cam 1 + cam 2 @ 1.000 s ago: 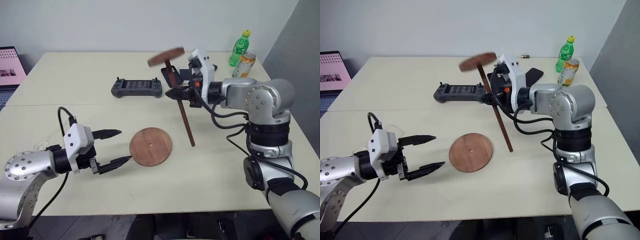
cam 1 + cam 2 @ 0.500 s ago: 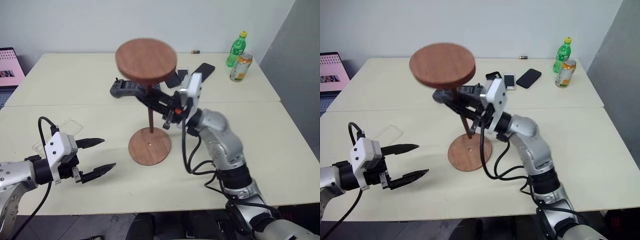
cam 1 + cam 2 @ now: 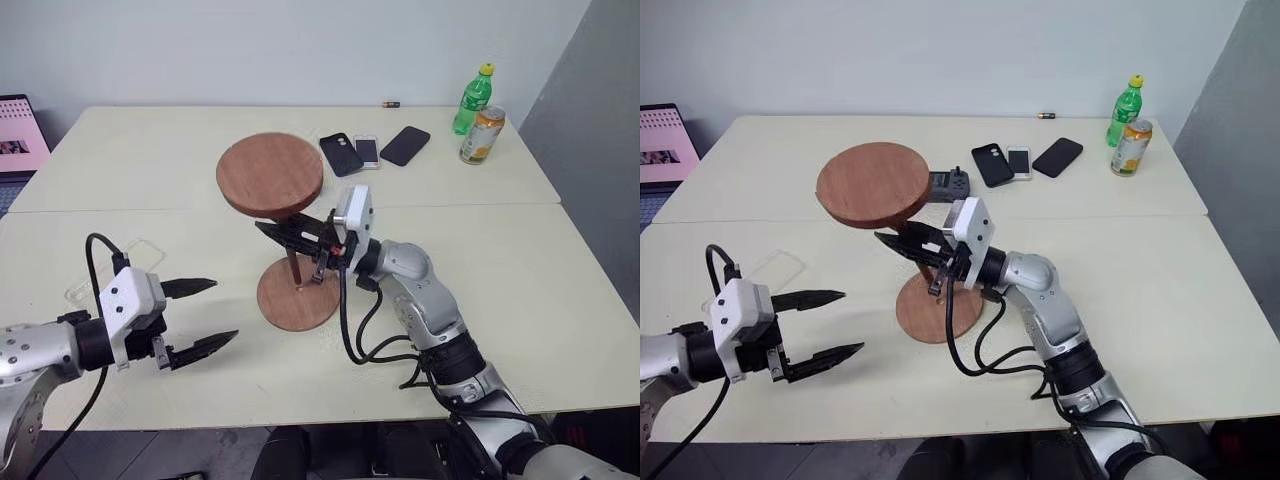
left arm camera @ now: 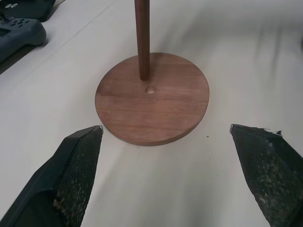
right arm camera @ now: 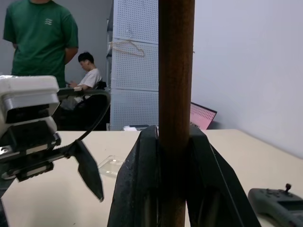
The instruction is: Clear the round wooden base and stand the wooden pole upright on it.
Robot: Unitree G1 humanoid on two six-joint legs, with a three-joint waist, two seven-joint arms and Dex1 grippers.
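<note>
The main risk here is that the wooden pole [image 3: 293,268] misses the small hole [image 4: 150,90] at the centre of the round wooden base [image 3: 297,300]: in the left wrist view the rod's lower end meets the disc just beside that hole, not in it, so a straight push down would likely press it onto bare wood. Since nothing pins the base to the worktop [image 3: 560,300], a sideways correction with the rod tip bearing on it could drag the disc along. The pole also carries its own fixed disc at the top end [image 3: 270,175], which makes it top-heavy; if it is let go before the tip is seated, I judge that it would tip over, possibly toward the phones [image 3: 340,153] or the game controller [image 3: 950,184] behind it. The right gripper [image 3: 297,237] has its jaws clenched on the rod about midway along it, with the rod standing close to upright; the right wrist view shows both black fingers [image 5: 142,189] pressed against its sides. The left gripper [image 3: 205,315] hovers above the worktop near the base, apart from it, its jaws released and spread wide, grasping nothing; it could steady the base but does not touch it yet.
</note>
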